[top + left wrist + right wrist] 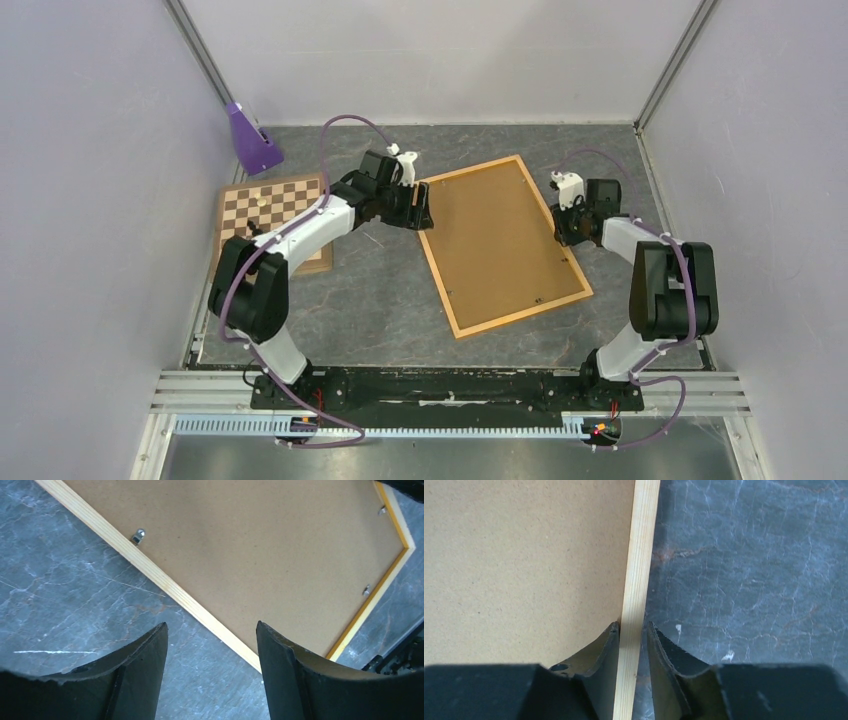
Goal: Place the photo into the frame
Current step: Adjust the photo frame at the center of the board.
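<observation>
Two grippers flank the frame (500,240) (fibreboard back up): the right gripper (632,627) pinches its long rail, the left gripper (211,630) hangs wide open, empty, frame edge just ahead.

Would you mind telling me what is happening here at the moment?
Two robot arms are working on a frame that lies back up on the table. The right gripper pinches its right rail, while the left gripper hangs open by the opposite edge, holding nothing. No photo is in view.
</observation>
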Robot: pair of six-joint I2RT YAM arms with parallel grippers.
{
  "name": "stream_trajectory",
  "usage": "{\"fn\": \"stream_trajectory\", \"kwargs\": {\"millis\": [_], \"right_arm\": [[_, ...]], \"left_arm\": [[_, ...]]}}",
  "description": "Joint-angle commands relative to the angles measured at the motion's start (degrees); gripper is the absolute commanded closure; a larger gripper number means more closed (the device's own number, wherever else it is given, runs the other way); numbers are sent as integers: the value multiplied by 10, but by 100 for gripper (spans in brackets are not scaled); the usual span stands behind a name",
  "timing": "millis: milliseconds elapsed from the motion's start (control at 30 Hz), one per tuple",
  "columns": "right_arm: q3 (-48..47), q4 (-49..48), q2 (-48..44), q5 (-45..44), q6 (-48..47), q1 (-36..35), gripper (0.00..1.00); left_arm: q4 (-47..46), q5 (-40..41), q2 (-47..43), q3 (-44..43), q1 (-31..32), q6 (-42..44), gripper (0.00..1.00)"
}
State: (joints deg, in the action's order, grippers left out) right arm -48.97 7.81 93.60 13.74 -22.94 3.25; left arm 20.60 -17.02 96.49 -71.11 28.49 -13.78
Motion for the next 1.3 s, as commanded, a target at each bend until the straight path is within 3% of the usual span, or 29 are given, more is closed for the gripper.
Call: {"fn": "stream_trajectory", "kwargs": {"millis": [0, 467, 800, 1100, 1267], "right_arm": [[-33, -17, 28, 24, -7, 7, 73], [-174, 85, 138, 157, -198, 11, 93], [-239, 193, 192, 205, -376, -28, 96], [-217, 211, 178, 209, -427, -97, 96], [-228, 211, 178, 214, -421, -112, 96]], "left_arm": [[28, -11, 27, -34, -17, 53, 29], [66, 14, 105, -153, -61, 157, 28], [100, 4, 194, -260, -84, 233, 27], [193, -8, 297, -376, -83, 272, 25], [204, 24, 298, -355, -83, 286, 24]]}}
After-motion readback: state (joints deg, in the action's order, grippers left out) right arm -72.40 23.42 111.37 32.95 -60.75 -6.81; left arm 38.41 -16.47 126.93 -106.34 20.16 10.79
